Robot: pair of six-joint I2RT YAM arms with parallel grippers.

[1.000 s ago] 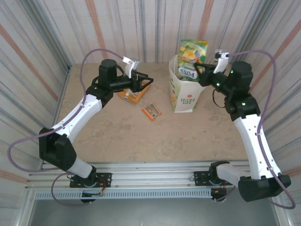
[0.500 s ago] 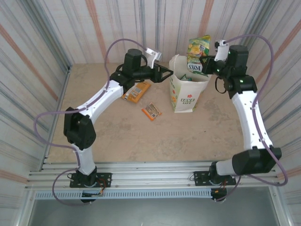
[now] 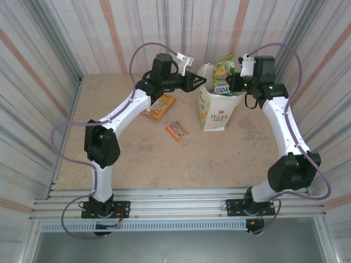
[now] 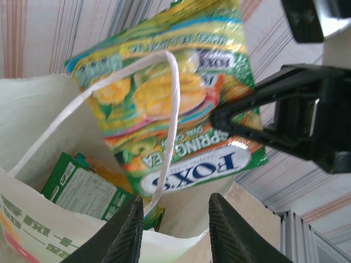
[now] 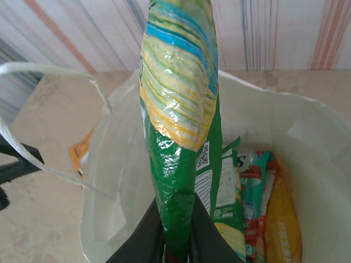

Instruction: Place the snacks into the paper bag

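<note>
Currently, the left arm (image 3: pixel 118 112) is stretched far forward. The left gripper (image 4: pixel 175 219) is just outside the rim of the paper bag (image 3: pixel 215 112), jaws partly apart. The right gripper (image 5: pixel 176 235) is clamped on a green-yellow FOX'S packet (image 5: pixel 178 109), holding it upright over the bag mouth. Several packets (image 5: pixel 258 203) stand inside the bag.

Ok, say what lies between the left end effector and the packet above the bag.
In the left wrist view, the paper bag's handle and near rim lie between the left end effector and packet.
</note>
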